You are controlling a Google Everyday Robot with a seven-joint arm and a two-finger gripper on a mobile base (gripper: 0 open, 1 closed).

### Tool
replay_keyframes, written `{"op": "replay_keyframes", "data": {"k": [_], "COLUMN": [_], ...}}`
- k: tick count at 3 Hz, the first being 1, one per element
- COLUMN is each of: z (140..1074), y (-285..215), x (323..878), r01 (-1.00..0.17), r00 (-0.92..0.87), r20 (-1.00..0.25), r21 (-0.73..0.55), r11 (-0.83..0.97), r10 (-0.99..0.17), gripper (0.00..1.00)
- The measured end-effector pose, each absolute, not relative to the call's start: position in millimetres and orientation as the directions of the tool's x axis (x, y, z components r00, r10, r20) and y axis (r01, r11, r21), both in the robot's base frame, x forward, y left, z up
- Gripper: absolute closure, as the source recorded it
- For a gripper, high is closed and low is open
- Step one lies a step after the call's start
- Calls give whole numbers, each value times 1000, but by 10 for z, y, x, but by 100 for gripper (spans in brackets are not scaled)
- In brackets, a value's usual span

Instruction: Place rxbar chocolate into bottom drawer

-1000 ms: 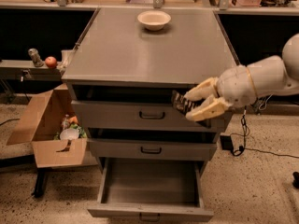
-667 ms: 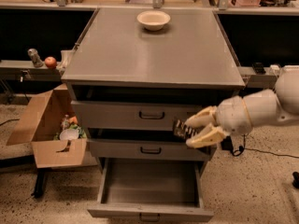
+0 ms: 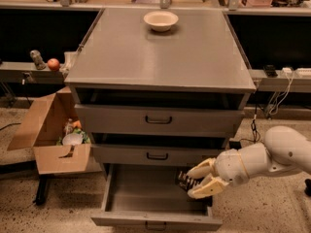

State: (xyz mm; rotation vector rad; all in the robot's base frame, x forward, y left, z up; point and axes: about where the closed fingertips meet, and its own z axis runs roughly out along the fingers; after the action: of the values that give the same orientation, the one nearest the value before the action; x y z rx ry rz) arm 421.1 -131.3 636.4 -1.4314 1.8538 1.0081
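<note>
Down has come the gripper point(image 3: 192, 185) since a moment ago; back then it was in front of the middle drawer point(image 3: 160, 155), and now it is lower, over the right side of the open bottom drawer point(image 3: 141, 191); the white arm point(image 3: 272, 157) reaches in from the right, low down near the floor.

From the one camera view: the two pale fingers are pinched on the rxbar chocolate point(image 3: 182, 180); the dark bar sticks out to the left of the fingertips and sits above the right part of the drawer floor; I cannot tell if it touches the floor of the drawer; the bottom drawer is pulled far out and its grey inside shows.

Above it are the middle drawer and the top drawer point(image 3: 159, 120), each with a small dark handle and a dark gap over it; the grey cabinet top point(image 3: 160, 57) is flat and smooth, and a cream bowl point(image 3: 161, 20) stands near its back edge.

On the left, an open cardboard box point(image 3: 51, 135) sits beside the cabinet with small things inside; behind it, a low shelf point(image 3: 19, 73) holds a round red thing point(image 3: 53, 64); on the right, wires point(image 3: 282, 91) hang down by a dark wall; the floor point(image 3: 272, 212) is pale and speckled.
</note>
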Motion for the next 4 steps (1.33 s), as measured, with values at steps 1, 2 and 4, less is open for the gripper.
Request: {"op": "replay_keyframes", "data": {"k": [1, 2, 4], "z": [6336, 6043, 4872], "y": [-1301, -1254, -1013], "x": [4194, 4119, 4191], "r01": [-966, -955, -944], "r00": [-257, -295, -324], "r20": [-812, -812, -846], "r21": [219, 251, 261], "r11": [134, 154, 202], "r10": [-525, -503, -422], "gripper": [100, 100, 100]}}
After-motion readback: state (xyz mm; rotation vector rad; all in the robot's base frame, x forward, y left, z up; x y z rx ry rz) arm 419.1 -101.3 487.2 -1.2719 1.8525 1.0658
